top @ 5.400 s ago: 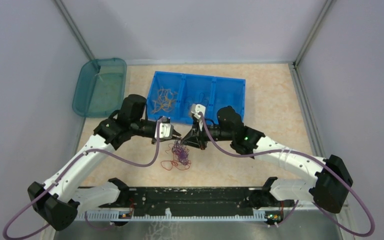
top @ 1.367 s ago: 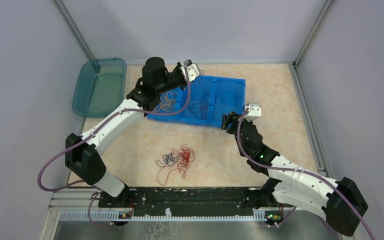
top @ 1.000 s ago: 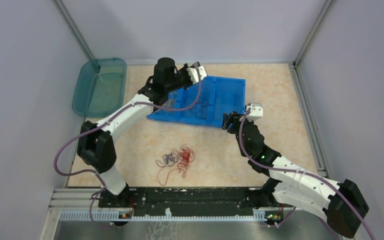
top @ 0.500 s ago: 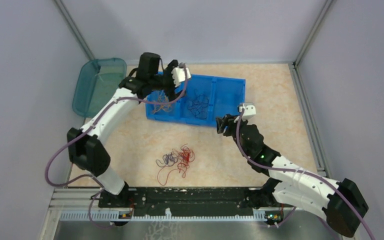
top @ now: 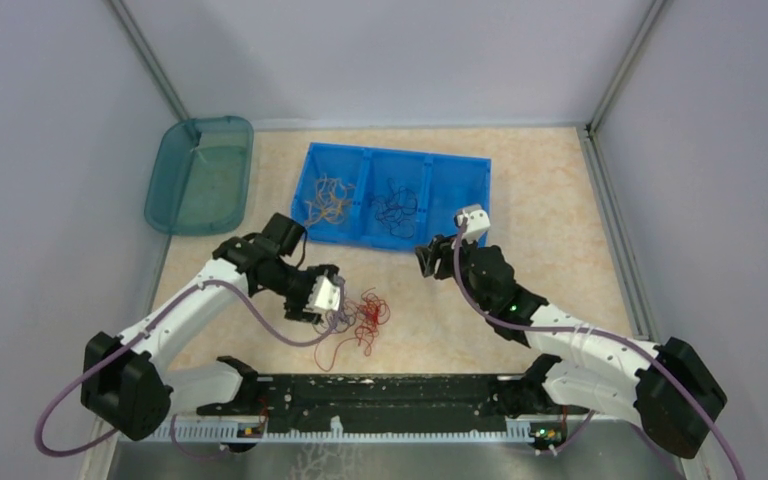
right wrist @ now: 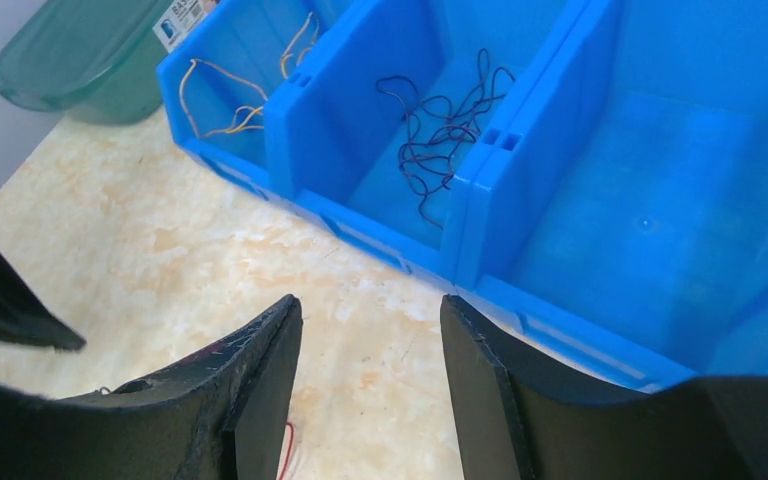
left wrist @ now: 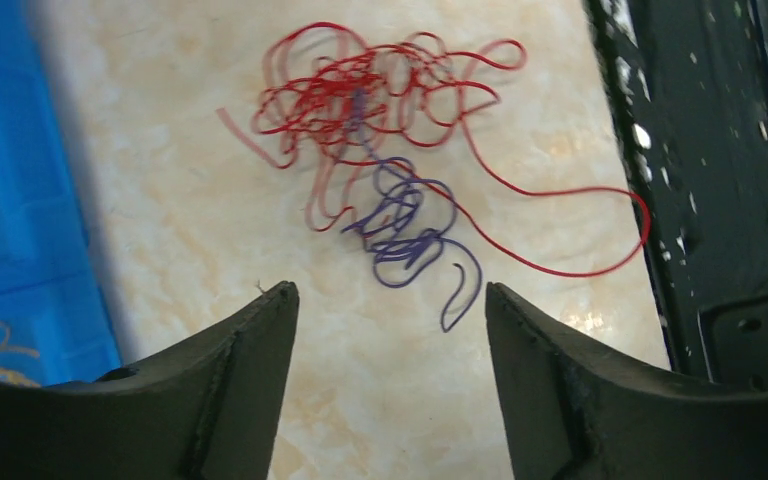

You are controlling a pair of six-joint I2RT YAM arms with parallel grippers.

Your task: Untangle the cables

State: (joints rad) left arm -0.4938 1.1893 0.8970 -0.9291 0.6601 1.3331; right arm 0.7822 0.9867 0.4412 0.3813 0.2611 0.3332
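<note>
A tangle of red cables (top: 365,318) with a purple cable (left wrist: 410,235) wound into it lies on the table in front of the arms. In the left wrist view the red cables (left wrist: 360,95) lie just beyond the purple one. My left gripper (top: 328,312) hovers at the tangle's left edge, open, with nothing between its fingers (left wrist: 250,370). More orange cables (top: 325,200) and dark cables (top: 395,208) lie in the blue bin (top: 460,170). My right gripper (top: 426,260) stands open and empty just before the bin's front wall (right wrist: 380,245).
A teal tray (top: 200,175) sits at the back left, beside the blue bin. The bin's right compartment (right wrist: 660,200) holds nothing. The black base rail (left wrist: 720,150) runs close in front of the tangle. Grey walls close in both sides.
My left arm swung from over the blue bin down to the tangle, and its jaws opened on the way. My right gripper drifted a little left along the bin's front.
</note>
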